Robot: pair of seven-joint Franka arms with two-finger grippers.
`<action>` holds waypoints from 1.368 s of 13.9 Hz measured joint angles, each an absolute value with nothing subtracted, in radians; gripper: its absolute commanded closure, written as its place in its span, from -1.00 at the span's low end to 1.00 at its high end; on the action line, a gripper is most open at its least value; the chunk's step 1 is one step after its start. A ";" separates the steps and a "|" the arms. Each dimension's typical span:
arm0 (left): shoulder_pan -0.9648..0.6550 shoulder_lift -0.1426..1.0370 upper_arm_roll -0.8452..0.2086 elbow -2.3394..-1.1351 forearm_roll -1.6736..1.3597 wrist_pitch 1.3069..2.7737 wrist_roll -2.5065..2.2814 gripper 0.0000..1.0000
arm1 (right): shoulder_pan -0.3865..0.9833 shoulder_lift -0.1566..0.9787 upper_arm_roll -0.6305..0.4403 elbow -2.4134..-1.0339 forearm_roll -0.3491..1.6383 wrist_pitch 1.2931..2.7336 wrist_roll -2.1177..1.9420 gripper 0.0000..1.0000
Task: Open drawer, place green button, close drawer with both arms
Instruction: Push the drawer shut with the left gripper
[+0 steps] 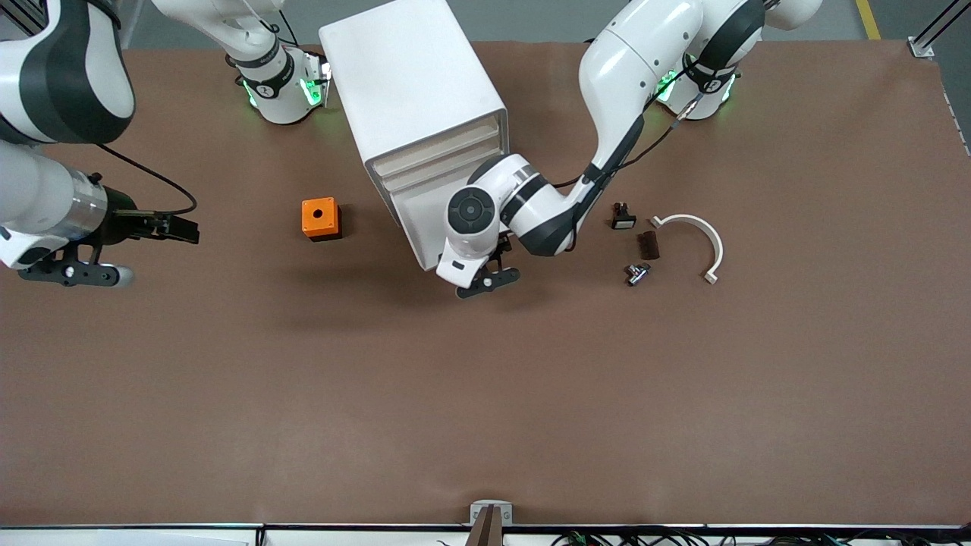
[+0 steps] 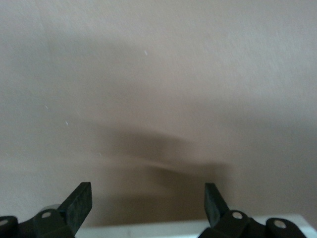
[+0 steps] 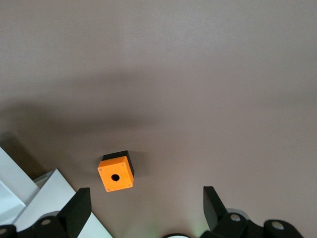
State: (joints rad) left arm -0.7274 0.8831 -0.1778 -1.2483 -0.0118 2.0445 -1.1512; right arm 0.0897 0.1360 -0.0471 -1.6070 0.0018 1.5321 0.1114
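The white cabinet (image 1: 410,83) stands at the middle of the table near the arms' bases. Its lowest drawer (image 1: 413,224) stands pulled out toward the front camera. My left gripper (image 1: 489,280) hangs open and empty by the drawer's outer end, just above the table. In the left wrist view the gripper (image 2: 147,203) is seen over bare table, with a white edge (image 2: 188,230) between its fingers. My right gripper (image 1: 182,227) is open and empty, up over the table at the right arm's end; the right wrist view also shows it (image 3: 143,203). No green-capped button shows.
An orange box with a hole (image 1: 321,218) sits beside the cabinet toward the right arm's end; it also shows in the right wrist view (image 3: 116,174). Toward the left arm's end lie a black-and-white part (image 1: 623,218), a dark block (image 1: 647,244), a silvery part (image 1: 636,273) and a white curved bracket (image 1: 702,239).
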 measured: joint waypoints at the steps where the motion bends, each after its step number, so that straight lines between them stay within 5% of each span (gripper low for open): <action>1: -0.734 0.883 -0.182 -1.246 -0.019 2.046 -1.151 -0.99 | 0.086 0.129 -0.047 -1.607 -0.004 1.531 0.089 -1.00; 19: -0.818 0.884 -0.236 -1.285 -0.284 2.046 -1.154 -0.99 | -0.029 0.081 -0.043 -1.554 -0.012 1.540 -0.111 -1.00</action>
State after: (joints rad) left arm -0.8178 0.8838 -0.2361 -1.2846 -0.2842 2.0456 -1.1542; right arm -0.0292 0.0809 -0.0427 -1.5536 -0.0125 1.5395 -0.1105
